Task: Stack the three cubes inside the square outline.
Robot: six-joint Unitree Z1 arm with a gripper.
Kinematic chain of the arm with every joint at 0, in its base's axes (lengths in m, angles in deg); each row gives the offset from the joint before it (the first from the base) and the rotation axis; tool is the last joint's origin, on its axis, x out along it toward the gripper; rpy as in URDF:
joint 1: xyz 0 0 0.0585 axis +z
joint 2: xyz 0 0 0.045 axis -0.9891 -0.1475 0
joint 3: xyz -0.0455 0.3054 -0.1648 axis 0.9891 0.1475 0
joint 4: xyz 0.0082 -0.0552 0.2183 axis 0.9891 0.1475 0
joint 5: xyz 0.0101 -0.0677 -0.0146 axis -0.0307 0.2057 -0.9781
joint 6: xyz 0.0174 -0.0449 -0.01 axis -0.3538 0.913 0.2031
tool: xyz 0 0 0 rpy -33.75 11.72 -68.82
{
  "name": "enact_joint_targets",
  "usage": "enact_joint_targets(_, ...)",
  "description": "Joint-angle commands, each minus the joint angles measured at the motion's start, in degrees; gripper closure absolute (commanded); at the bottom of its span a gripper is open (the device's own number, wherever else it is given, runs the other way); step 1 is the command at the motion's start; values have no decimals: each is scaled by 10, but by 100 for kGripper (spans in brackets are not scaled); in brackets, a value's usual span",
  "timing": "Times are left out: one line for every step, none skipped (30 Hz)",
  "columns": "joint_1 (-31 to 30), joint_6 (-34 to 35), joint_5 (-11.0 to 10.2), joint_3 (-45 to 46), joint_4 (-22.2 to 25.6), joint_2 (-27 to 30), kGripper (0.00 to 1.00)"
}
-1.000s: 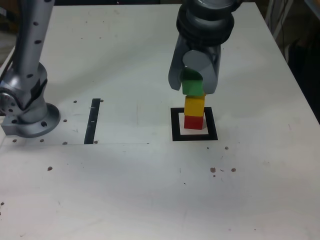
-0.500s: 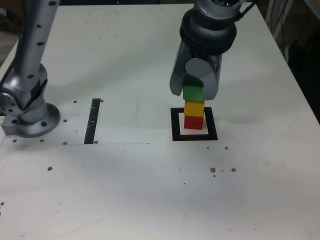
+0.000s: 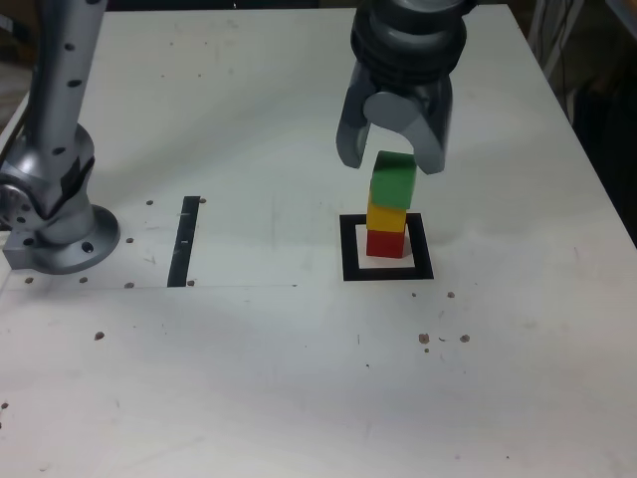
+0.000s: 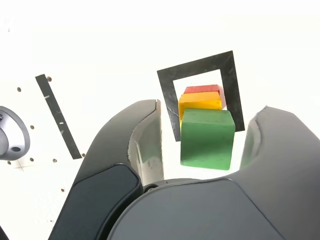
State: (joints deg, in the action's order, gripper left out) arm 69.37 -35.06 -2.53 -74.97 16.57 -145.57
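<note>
Standing well to the exterior view's left of the gripper (image 3: pixel 392 157), a thin black strip (image 3: pixel 184 240) is seen on the white table (image 3: pixel 299 378). The jaws are spread apart, gripping nothing. Directly beneath them, the green cube (image 3: pixel 392 181) rests on the yellow cube (image 3: pixel 386 216) and the red cube (image 3: pixel 386 243), stacked inside the square outline (image 3: pixel 348 249).

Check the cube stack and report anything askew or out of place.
The green cube sits on the yellow cube but looks slightly offset toward the exterior view's right and a little twisted, not flush. Yellow sits squarely on the red cube, inside the square outline. The end effector is open, clear of the green cube.
</note>
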Motion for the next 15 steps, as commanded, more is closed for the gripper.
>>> enact_joint_targets(-1, -1, -1, 4, 8, 6, 1)
enact_joint_targets(-1, -2, -1, 5, 11, 10, 1)
enact_joint_targets(-1, -4, -1, 8, 14, 16, 1)
enact_joint_targets(-1, -8, 0, 12, 18, 30, 1)
enact_joint_targets(0, -12, 1, 16, 21, 44, 1)
enact_joint_targets(1, -17, 3, 21, 23, 61, 1)
enact_joint_targets(4, -23, 7, 26, 25, 79, 0)
enact_joint_targets(7, -29, 13, 33, 26, 100, 0)
enact_joint_targets(11, -34, 20, 40, 26, 121, 0)
enact_joint_targets(15, -39, 27, 49, 27, 141, 0)
enact_joint_targets(19, -44, 36, 59, 27, 161, 0)
enact_joint_targets(24, -47, 44, 73, 28, 180, 0)
enact_joint_targets(28, -50, 51, 88, 28, 198, 0)
enact_joint_targets(32, -52, 58, 106, 27, 215, 0)
enact_joint_targets(35, -53, 63, 125, 27, 230, 0)
